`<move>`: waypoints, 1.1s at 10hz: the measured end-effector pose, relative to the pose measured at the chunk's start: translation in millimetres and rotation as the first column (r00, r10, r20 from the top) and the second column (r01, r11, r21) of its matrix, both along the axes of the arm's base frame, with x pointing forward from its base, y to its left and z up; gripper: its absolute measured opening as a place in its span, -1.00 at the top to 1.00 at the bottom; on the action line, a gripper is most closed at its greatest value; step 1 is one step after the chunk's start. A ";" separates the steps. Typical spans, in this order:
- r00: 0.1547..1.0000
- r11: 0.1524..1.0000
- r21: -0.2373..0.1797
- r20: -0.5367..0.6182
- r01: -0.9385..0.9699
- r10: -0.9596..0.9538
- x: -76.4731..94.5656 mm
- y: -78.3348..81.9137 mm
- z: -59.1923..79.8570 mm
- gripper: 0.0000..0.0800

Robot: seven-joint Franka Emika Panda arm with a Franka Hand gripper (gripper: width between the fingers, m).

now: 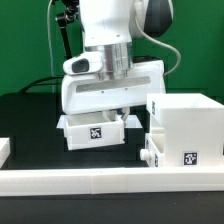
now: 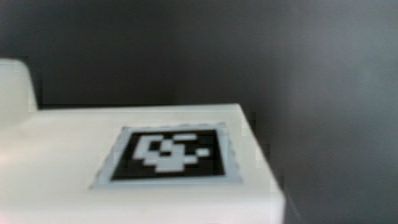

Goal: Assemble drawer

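Presently, gripper: the gripper point(image 1: 108, 113) is holding a small tray point(image 1: 97, 131); its fingers are partly visible between the white hand body and the tray.
Tray position: the small tray is held up above the black table point(image 1: 25, 120), just beside the housing point(image 1: 186, 128), on the exterior view's left of it.
Housing: the large cube-like part is set against the long low rail point(image 1: 110, 180) at the front, with a second small part point(image 1: 150, 158) seen at its lower corner, too small to identify surely.
Wrist view: a tagged white surface point(image 2: 169, 155) is shown close under the camera, blurred; which part it belongs to cannot be settled.
Step judged: the tray is probably being held up for insertion.
Done well: the tray should be kept level and squared to the housing opening before being slid.
Contents: nothing is seen inside the tray; the housing interior is not shown.
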State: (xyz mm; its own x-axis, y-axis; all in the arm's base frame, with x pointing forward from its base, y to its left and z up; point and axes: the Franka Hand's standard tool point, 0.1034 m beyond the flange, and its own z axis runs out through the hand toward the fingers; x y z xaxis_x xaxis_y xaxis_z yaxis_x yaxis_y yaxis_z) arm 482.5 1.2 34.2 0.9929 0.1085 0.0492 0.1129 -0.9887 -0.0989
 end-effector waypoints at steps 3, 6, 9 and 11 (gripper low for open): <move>0.992 0.992 -0.008 0.010 -0.124 0.124 -4.6 -3.6 -4.6 0.89; 0.871 0.871 -0.032 0.031 -0.489 0.490 5.1 -20.1 2.0 0.89; 0.710 0.710 -0.051 0.025 -0.702 0.704 9.9 -24.3 3.6 0.89; 0.634 0.635 -0.057 0.027 -0.771 0.773 9.2 -25.4 2.6 0.89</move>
